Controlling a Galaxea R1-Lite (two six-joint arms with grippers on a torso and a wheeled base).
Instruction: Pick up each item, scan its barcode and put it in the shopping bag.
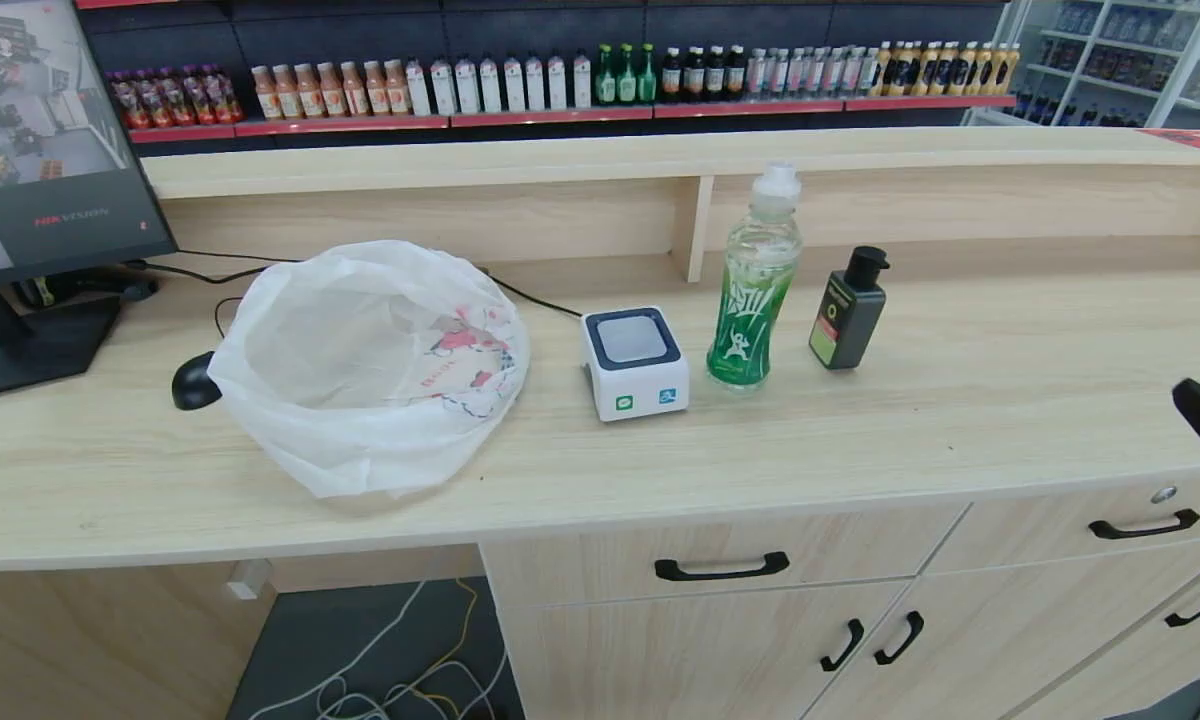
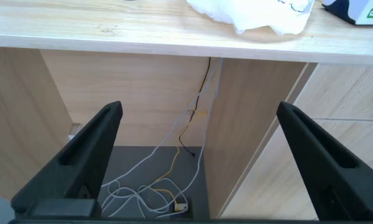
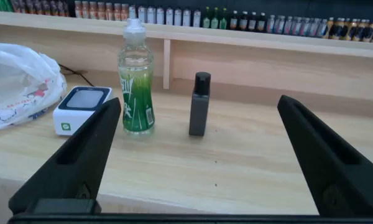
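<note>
Counter (image 1: pixel 860 420): right tool (image 3: pixel 199 106) spread facing bottle (image 3: pixel 135 81); left tool (image 2: pixel 199 109) lower.

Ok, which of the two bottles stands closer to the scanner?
The green drink bottle, right beside the scanner; the dark pump bottle stands beyond it.

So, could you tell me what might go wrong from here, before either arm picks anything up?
1. The green bottle is tall and narrow, standing close between the scanner and the dark pump bottle; grabbing either bottle could knock over the other.
2. The shopping bag is limp and lies near the front edge of the counter; a dropped item might catch its rim or push it off.
</note>
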